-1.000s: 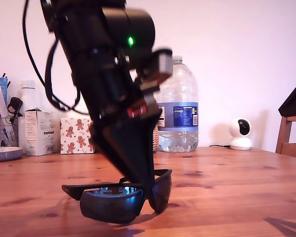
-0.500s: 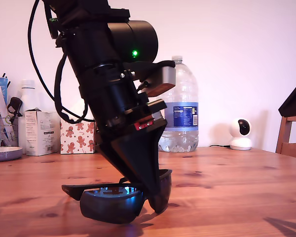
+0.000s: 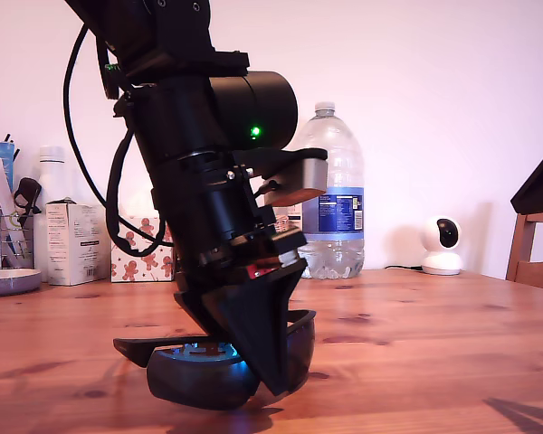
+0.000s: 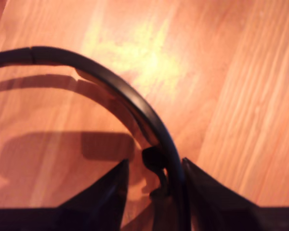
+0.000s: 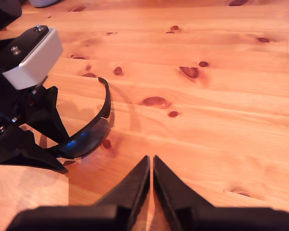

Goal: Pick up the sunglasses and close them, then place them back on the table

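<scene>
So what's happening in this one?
My first gripper is down at the sunglasses, which lie open on the table, its fingers straddling the frame near the nose bridge. The jaws look open and nothing is lifted yet. My second gripper is shut and empty, held above bare wood a little away from the glasses.

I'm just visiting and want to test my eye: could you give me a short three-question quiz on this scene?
1. True or false: the sunglasses lie on the table.
2. Which gripper has its fingers astride the sunglasses' frame: A) my first gripper, B) my second gripper?
3. Fill in: behind the arm in the exterior view stands a large clear plastic water ____.

Key: 1 true; 2 A; 3 bottle.
</scene>
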`<state>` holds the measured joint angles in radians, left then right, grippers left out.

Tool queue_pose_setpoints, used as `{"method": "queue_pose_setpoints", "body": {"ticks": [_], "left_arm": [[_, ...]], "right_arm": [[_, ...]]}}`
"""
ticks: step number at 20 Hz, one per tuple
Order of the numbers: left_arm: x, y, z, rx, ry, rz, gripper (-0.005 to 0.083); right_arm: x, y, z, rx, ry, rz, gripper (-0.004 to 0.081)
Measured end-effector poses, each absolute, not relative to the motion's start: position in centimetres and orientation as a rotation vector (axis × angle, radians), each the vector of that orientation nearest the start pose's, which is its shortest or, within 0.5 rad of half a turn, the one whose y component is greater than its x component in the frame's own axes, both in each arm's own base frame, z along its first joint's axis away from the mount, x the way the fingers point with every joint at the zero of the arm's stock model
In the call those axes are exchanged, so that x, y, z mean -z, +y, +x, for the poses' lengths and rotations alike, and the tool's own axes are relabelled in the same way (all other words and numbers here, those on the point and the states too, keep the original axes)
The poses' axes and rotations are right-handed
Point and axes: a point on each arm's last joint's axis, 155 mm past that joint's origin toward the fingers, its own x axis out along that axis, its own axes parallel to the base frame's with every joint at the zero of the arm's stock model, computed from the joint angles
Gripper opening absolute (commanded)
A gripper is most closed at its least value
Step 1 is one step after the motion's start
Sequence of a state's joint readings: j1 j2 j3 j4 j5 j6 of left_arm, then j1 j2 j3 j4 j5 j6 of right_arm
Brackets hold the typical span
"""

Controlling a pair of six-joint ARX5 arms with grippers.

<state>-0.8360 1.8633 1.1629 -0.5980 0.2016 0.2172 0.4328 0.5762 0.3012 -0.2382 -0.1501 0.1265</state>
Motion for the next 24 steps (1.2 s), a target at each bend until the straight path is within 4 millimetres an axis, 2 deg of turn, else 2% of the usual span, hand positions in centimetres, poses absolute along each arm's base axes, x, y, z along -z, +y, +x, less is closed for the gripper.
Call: {"method": "queue_pose_setpoints", "body": {"ticks": [3,9,13,16,18,21,24], "left_arm": [[-0.6,-31.5,23.2,1.048,1.180,0.612,0.0129],[-0.5,-31.4,22.8,1.107,1.155,0.678,0.0124],[-0.4,-30.7,21.7,1.177,1.160,0.760,0.0124],[-0.6,-30.7,20.8,1.245,1.151,0.792,0.0064],[-1.5,-31.0,20.7,1.261,1.120,0.791,0.0054],[-4.7,-31.5,21.1,1.273,1.020,0.775,0.0054],[-7.3,-31.9,21.0,1.288,0.943,0.751,0.0029]], "right_arm": [[-11.6,13.7,23.2,-0.536,0.550,0.047,-0.0011],[-11.6,13.7,23.2,-0.536,0.550,0.047,-0.0011],[-12.0,13.8,23.4,-0.537,0.531,0.050,-0.0011],[-12.4,13.9,23.6,-0.537,0.515,0.052,-0.0011],[-12.4,13.7,23.7,-0.529,0.514,0.054,-0.0011],[-12.4,13.5,23.8,-0.518,0.516,0.064,-0.0011],[-12.8,13.2,24.2,-0.492,0.517,0.148,-0.0011]]}}
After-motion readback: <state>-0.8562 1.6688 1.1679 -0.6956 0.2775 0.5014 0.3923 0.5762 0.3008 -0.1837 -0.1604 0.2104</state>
